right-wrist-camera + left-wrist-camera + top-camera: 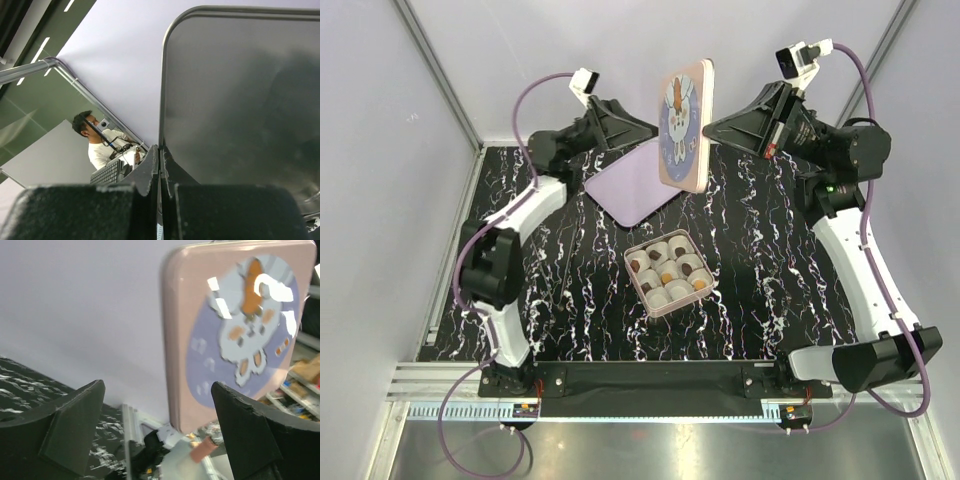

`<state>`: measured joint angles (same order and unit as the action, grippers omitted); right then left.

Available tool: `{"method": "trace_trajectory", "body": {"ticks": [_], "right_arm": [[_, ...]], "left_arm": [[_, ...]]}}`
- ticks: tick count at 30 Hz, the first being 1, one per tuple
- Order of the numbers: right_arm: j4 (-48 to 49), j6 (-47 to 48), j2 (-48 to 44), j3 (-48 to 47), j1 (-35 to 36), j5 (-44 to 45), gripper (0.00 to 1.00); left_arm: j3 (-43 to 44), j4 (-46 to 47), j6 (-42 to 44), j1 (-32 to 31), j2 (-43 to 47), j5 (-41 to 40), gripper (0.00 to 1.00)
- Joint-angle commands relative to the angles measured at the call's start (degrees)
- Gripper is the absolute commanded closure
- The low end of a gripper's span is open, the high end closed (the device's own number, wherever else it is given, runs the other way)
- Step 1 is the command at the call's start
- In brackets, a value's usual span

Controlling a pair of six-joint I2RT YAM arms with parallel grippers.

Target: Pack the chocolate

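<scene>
**Lid Pinched Upright, Chocolate Sitting in the Tin**

Pale walls are enclosing a black marbled tabletop (570,300). Near its centre a square tin (661,311) is holding white cups (675,248), with the chocolate (687,268) lying in several. Some cups' contents are hard to make out.

At 12 o'clock the right hand (712,128) is pinching the pink bunny lid (685,125) by its edge, holding it upright. The left hand (645,128), at 11 o'clock, is gaping wide just beside the lid, gripping nothing.

A lavender sheet (635,185) is lying partly hidden behind the lid. The right wrist camera is showing the lid's grey underside, cut off at the right.
</scene>
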<state>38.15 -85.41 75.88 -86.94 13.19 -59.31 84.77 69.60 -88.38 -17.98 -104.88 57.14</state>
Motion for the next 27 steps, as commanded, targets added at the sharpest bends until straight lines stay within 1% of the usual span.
{"method": "trace_trajectory", "body": {"ticks": [1, 3, 6, 7, 8, 10, 13, 16, 18, 19, 20, 21, 22, 23, 24, 25, 26, 27], "right_arm": [[3.51, -0.90, 0.50, -1.31, 1.13, 0.42, 1.00], [3.68, -0.90, 0.76, -0.43, 1.31, 0.25, 1.00], [4.39, -0.38, 0.68, 1.32, 1.22, 0.24, 1.00], [4.39, 0.23, 0.76, 1.68, 1.31, 0.25, 1.00], [3.17, 0.94, 0.68, 2.20, 1.31, 0.16, 1.00], [1.06, 3.56, 0.59, 3.00, 1.31, 0.07, 1.00], [1.31, 3.93, 0.68, 5.63, 1.31, 0.60, 1.00], [0.97, 5.33, 1.38, 6.95, 1.14, -0.02, 1.00], [-2.98, 7.26, 1.55, 7.74, 0.09, -0.28, 1.00], [-5.00, 10.06, 1.29, 8.09, -0.70, -0.11, 1.00], [-11.19, 12.08, 0.86, 8.79, -2.45, 0.33, 1.00], [-14.30, 14.19, 0.68, 9.24, -3.51, 1.29, 1.00], [-16.68, 18.39, 0.33, 9.85, -4.48, 1.91, 1.00], [-22.71, 20.70, 0.06, 10.64, -6.32, 2.61, 1.00], [-25.55, 22.81, 0.15, 10.73, -6.94, 3.14, 1.00], [-27.76, 27.53, 0.24, 10.65, -7.39, 3.32, 1.00], [-33.00, 29.75, 0.24, 10.65, -7.74, 4.02, 0.98], [-35.40, 31.69, 0.24, 10.65, -7.83, 5.85, 0.96]], "left_arm": [[5.57, 15.38, -8.29, -2.58, -3.75, -3.00, 0.07], [6.46, 16.70, -8.57, -3.90, -3.84, -3.27, 0.07], [4.62, 19.06, -9.08, -4.26, -3.49, -5.20, 0.05], [4.44, 20.99, -10.57, -4.17, -3.92, -6.33, 0.06], [4.70, 25.28, -14.50, -4.00, -4.97, -7.04, 0.07], [4.27, 25.85, -16.03, -3.91, -5.42, -7.57, 0.10], [2.51, 25.84, -14.98, -4.00, -4.02, -7.13, 0.11], [1.98, 25.85, -15.07, -3.82, -3.31, -6.70, 0.17], [1.80, 25.76, -16.12, -3.38, -3.49, -6.35, 0.26], [1.71, 25.76, -16.38, -3.21, -3.58, -6.17, 0.30], [1.54, 25.76, -17.00, -2.86, -3.92, -5.47, 0.38], [1.36, 25.76, -17.26, -2.59, -4.10, -5.12, 0.41], [0.06, 25.84, -17.44, -2.33, -4.28, -5.20, 0.44], [-0.74, 25.76, -17.44, -1.89, -4.19, -5.29, 0.46], [-1.44, 25.76, -17.44, -1.62, -4.19, -5.20, 0.49], [-2.15, 25.76, -17.35, -1.45, -4.37, -4.94, 0.51], [-2.33, 25.41, -17.18, -1.27, -4.63, -4.33, 0.53], [-2.50, 25.15, -17.00, -1.27, -4.81, -3.97, 0.55]]}}
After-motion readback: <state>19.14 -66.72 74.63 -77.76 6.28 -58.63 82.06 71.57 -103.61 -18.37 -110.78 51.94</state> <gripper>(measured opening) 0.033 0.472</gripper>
